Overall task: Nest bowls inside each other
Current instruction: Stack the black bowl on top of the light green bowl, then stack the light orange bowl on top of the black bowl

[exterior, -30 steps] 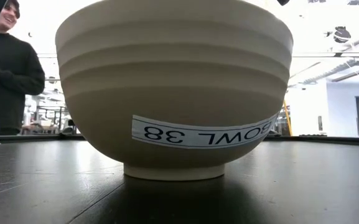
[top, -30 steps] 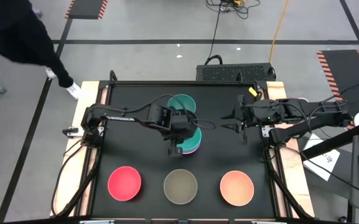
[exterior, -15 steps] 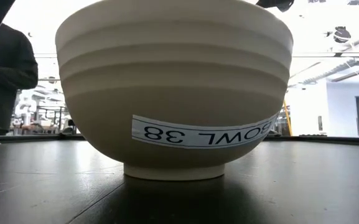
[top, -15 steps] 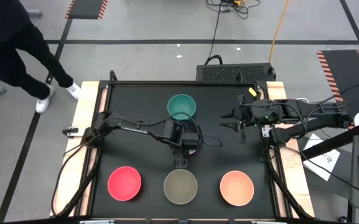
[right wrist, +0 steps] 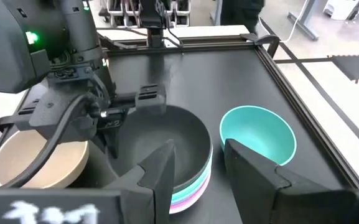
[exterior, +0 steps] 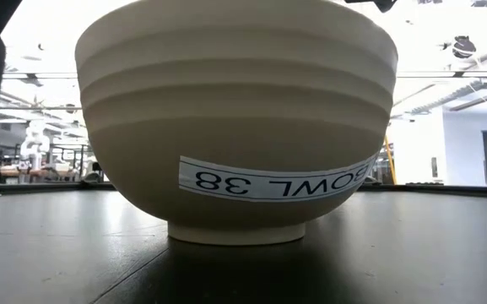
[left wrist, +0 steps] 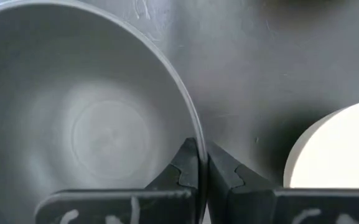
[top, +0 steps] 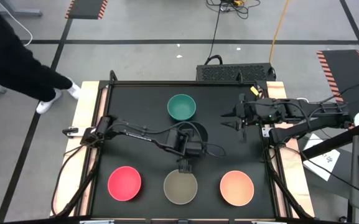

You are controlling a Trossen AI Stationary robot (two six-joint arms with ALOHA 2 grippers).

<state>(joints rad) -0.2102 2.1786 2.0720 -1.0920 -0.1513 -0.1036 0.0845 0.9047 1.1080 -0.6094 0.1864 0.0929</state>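
Here we find the left gripper (left wrist: 199,163) clamped on the rim of a black round plastic bowl (left wrist: 73,118); the right gripper (right wrist: 195,163) hangs apart, fingers parted, empty.

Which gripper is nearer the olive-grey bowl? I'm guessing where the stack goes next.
Left. The left gripper, shut on the rim of the bowl stack, hangs just behind the olive-grey bowl; the right gripper waits far off, beside the teal bowl.

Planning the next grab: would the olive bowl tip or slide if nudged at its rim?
Probably tips rather than slides: the olive bowl stands on a narrow foot under a much wider body. It looks rigid, with ribbed walls, so a rim pinch should hold.
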